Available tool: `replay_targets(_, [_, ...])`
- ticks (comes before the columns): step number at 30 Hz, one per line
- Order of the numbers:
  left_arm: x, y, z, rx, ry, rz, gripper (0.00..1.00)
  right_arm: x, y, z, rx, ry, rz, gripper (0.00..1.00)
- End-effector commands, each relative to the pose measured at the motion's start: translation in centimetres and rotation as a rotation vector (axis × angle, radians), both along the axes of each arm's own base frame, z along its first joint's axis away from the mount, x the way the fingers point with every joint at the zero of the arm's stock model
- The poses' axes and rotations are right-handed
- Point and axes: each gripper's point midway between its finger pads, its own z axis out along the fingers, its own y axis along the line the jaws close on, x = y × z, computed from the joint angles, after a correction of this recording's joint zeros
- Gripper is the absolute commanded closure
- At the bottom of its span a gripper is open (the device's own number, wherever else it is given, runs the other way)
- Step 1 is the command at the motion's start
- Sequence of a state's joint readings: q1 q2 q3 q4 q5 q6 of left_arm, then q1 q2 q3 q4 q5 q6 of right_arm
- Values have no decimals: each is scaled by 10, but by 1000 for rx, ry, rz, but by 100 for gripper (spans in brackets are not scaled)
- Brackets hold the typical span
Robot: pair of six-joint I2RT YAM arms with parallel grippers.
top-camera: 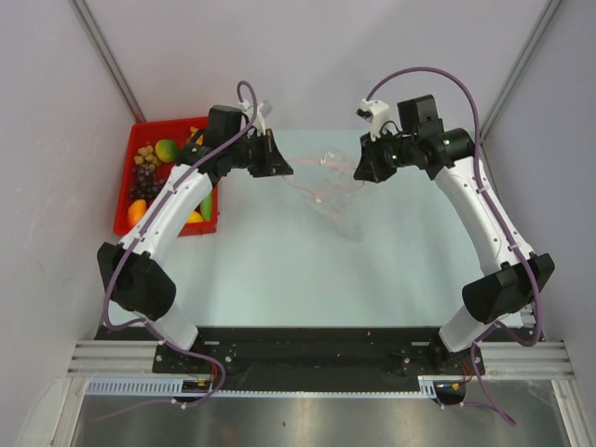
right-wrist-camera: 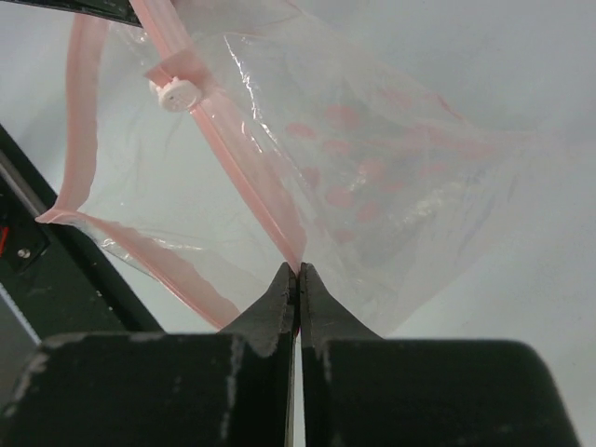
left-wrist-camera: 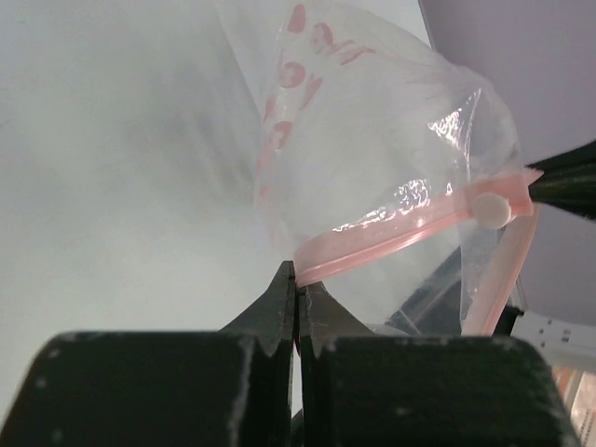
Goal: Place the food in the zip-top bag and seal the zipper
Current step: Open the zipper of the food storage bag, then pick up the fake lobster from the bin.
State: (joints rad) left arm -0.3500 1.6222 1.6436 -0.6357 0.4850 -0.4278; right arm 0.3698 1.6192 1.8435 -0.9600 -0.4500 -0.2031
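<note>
The clear zip-top bag (top-camera: 331, 191) with red dots hangs in the air between my two grippers at the back middle of the table. My left gripper (top-camera: 284, 168) is shut on one end of its pink zipper strip (left-wrist-camera: 372, 247). My right gripper (top-camera: 358, 172) is shut on the zipper strip (right-wrist-camera: 251, 186) at the other end. A white slider (left-wrist-camera: 491, 210) sits on the strip, also in the right wrist view (right-wrist-camera: 172, 93). The bag's mouth gapes open and the bag looks empty. The food (top-camera: 149, 172) lies in the red tray at the left.
The red tray (top-camera: 126, 219) stands at the back left by the wall, holding orange, yellow, green fruits and purple grapes. My left arm passes over its right side. Grey walls close in on both sides and behind.
</note>
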Motion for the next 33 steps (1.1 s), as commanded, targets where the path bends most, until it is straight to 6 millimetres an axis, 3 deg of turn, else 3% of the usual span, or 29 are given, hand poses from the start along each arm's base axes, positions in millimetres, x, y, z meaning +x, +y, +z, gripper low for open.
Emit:
replay_targets(1, [9, -3, -5, 32, -87, -123, 96, -18, -14, 18, 81, 52, -4, 100])
replay_targets(2, [6, -8, -4, 33, -113, -171, 87, -19, -7, 18, 110, 71, -6, 100])
replay_targets(6, [0, -12, -9, 54, -147, -249, 72, -20, 31, 14, 211, 118, 53, 100])
replay_targets(9, [-5, 0, -8, 36, -124, -281, 50, -14, 42, 10, 272, 161, 35, 100])
replay_targets(10, [0, 16, -3, 27, -128, -257, 42, -12, 42, 6, 283, 180, 26, 100])
replay_targets(11, [0, 24, -1, 16, -125, -245, 18, -9, 41, 5, 290, 186, 17, 100])
replay_targets(12, [7, 44, 3, 2, -131, -205, 1, -3, 43, 3, 301, 197, 2, 100])
replay_targets(14, [11, 66, 17, -9, -181, -156, 0, 4, 40, 3, 318, 202, -19, 100])
replay_targets(19, [43, 168, 31, -22, -227, 99, 0, 15, 47, 4, 371, 229, -31, 100])
replay_targets(23, [66, 245, 18, 120, -258, 298, 0, 21, 56, 13, 413, 221, -20, 100])
replay_targets(25, [78, 291, 2, 218, -235, 421, 1, 22, 62, 18, 440, 235, -8, 100])
replay_targets(26, [82, 300, 6, 236, -247, 433, 2, 22, 66, 26, 469, 239, -2, 100])
replay_targets(29, [93, 335, -15, 346, -213, 484, 7, 20, 75, 40, 527, 255, 15, 100])
replay_targets(31, [101, 345, -34, 394, -181, 478, 13, 19, 78, 45, 552, 264, 21, 100])
replay_targets(33, [109, 356, -39, 429, -175, 502, 16, 21, 79, 48, 569, 267, 19, 100])
